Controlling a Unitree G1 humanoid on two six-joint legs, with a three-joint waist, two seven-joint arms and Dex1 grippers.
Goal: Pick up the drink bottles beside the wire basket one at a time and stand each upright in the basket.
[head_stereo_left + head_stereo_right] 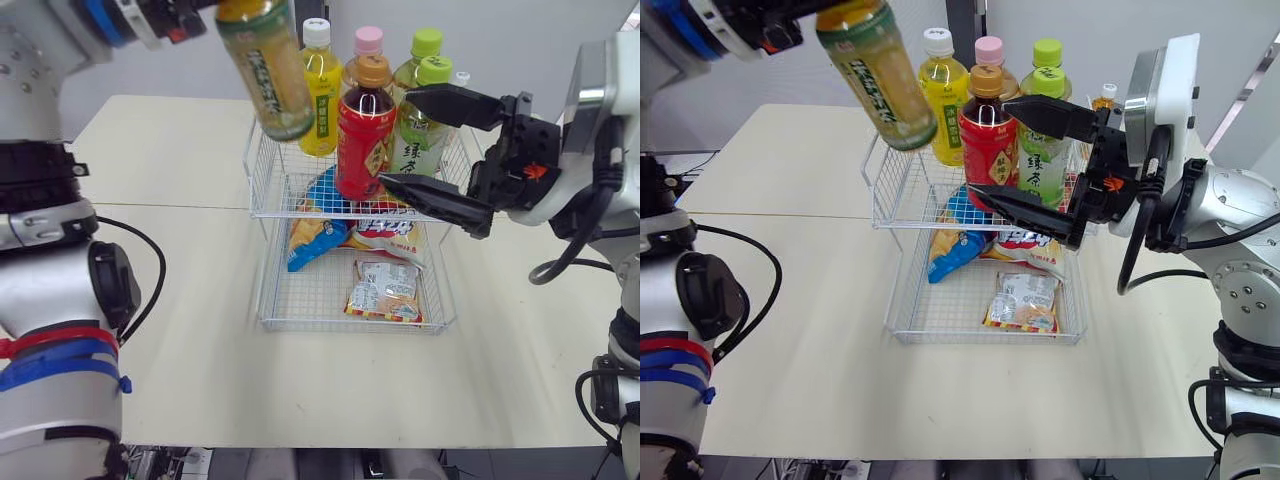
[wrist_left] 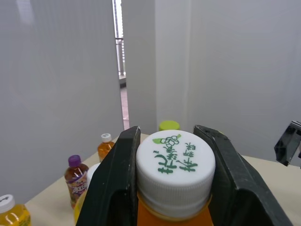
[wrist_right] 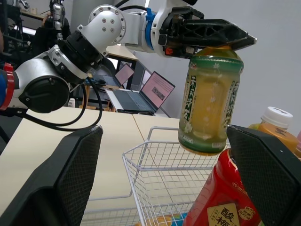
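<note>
A green-tea bottle (image 1: 265,75) with a white cap (image 2: 175,162) hangs tilted above the back left corner of the wire basket (image 1: 262,175). My left gripper (image 3: 207,35) is shut on its cap. In the basket stand a red bottle (image 1: 363,130), a yellow bottle (image 1: 320,90), a pink-capped bottle (image 1: 368,45) and two green-capped bottles (image 1: 422,130), all upright. My right gripper (image 1: 400,137) is open at the basket's right side. Its fingertips sit just off the red bottle (image 3: 221,202), holding nothing.
Below the basket a second wire tray (image 1: 270,300) holds snack packets (image 1: 385,290). A small orange bottle (image 1: 1108,95) stands on the table behind the basket. The cream table (image 1: 180,160) has bare room on the left and front.
</note>
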